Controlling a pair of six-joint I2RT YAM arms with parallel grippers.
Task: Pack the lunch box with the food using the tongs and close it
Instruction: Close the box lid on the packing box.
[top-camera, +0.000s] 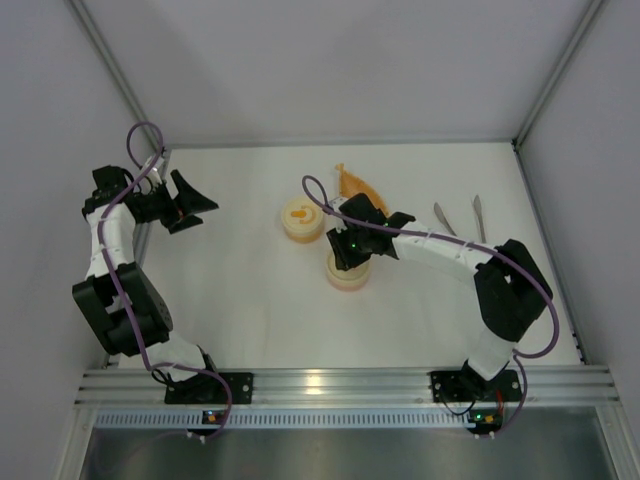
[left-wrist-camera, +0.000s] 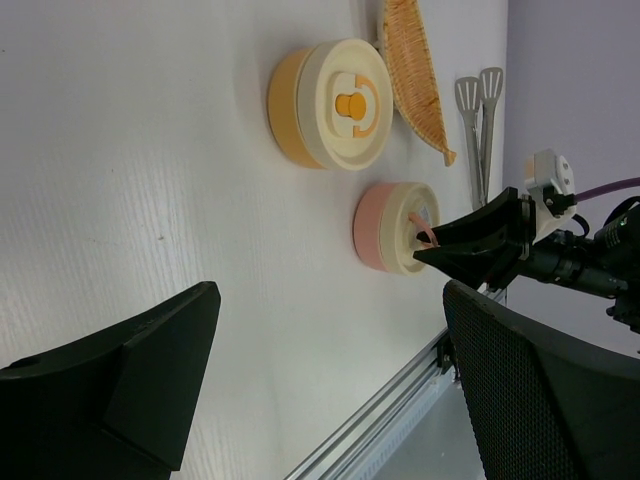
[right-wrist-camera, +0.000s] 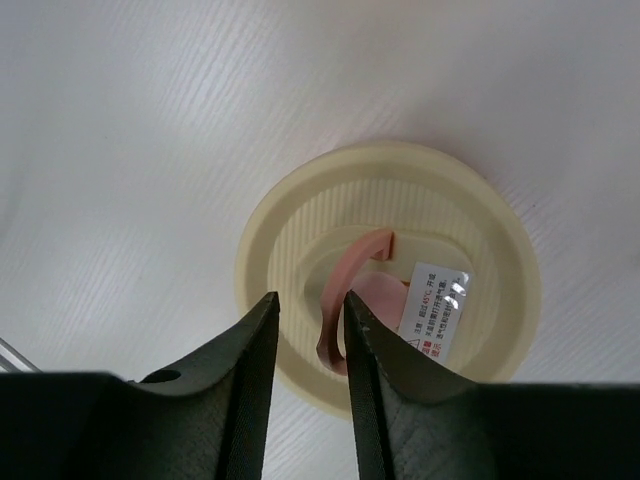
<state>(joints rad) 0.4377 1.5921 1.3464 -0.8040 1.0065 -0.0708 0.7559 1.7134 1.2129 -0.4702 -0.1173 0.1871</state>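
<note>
The lunch box (top-camera: 347, 279) is a round pink tub with a cream lid (right-wrist-camera: 290, 230) on it, standing mid-table. My right gripper (right-wrist-camera: 310, 305) hangs just over the lid with its jaws a little apart. The lid's pink loop handle (right-wrist-camera: 345, 290) stands up between them against the right finger, with a gap on its other side. The tongs (top-camera: 444, 217) lie at the back right, also in the left wrist view (left-wrist-camera: 478, 120). No food shows in any view. My left gripper (top-camera: 190, 210) is wide open and holds nothing, far off to the left.
A second round box (top-camera: 301, 221), orange with a cream lid and orange knob, stands just behind and left of the pink one. The orange boat-shaped dish (top-camera: 355, 185) lies behind it. The aluminium rail (top-camera: 340, 382) runs along the near edge.
</note>
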